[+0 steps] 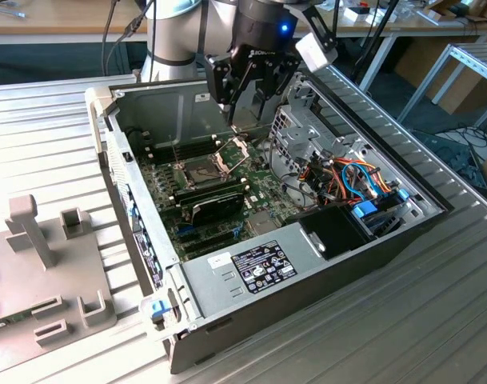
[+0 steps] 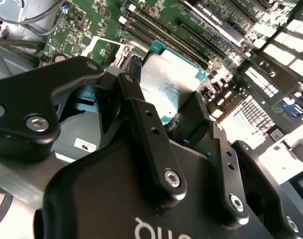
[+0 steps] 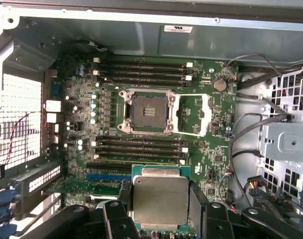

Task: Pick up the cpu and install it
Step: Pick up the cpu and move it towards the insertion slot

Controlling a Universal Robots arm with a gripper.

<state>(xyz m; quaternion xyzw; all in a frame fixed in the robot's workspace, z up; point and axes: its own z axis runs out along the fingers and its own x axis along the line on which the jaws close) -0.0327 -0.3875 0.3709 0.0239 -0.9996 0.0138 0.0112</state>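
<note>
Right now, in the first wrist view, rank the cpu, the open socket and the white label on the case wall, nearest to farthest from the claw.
1. cpu: gripped in the claw.
2. open socket: mid-board, beyond the memory slots.
3. white label: on the far case wall.

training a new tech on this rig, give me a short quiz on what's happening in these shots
1. True or false: the hand is shut on the cpu.
2. The cpu socket on the motherboard is: A) empty, load frame open; B) filled, load frame closed; C) under a heatsink.
3. Fill in: the cpu hangs ___ the motherboard, not seated.
Key: 1 true; 2 A; 3 above.
</note>
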